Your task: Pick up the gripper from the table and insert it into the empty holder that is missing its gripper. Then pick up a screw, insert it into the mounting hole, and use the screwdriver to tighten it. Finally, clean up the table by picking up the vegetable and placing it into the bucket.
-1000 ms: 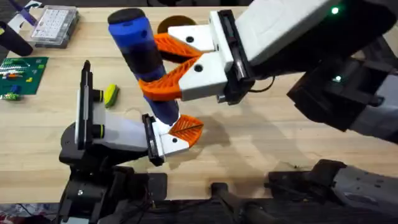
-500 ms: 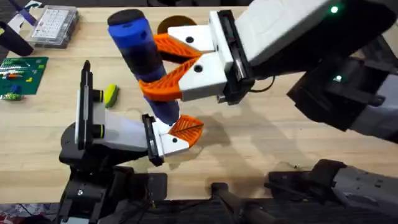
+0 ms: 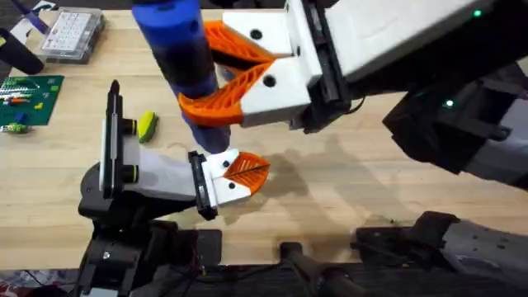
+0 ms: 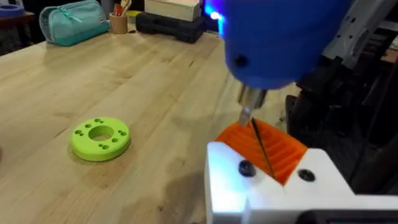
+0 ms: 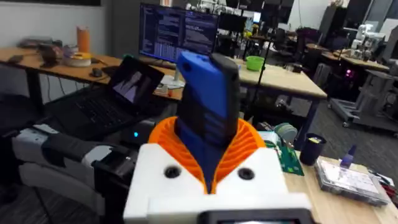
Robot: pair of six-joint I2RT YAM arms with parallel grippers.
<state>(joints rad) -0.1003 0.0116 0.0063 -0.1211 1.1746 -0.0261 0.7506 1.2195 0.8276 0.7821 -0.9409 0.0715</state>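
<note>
The right claw (image 3: 216, 76) grips the screwdriver (image 3: 183, 62), its bit above the gripper (image 3: 237, 175) seated on the holder (image 3: 153, 175); bare bench (image 3: 346, 190) lies to the right.

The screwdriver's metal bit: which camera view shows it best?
The left wrist view: the thin bit comes out below the blue screwdriver, over the white block. Overhead, the screwdriver body hides it; the right wrist view shows the body.

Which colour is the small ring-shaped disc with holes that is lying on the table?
The disc is bright yellow-green; the left wrist view shows it best.
</note>
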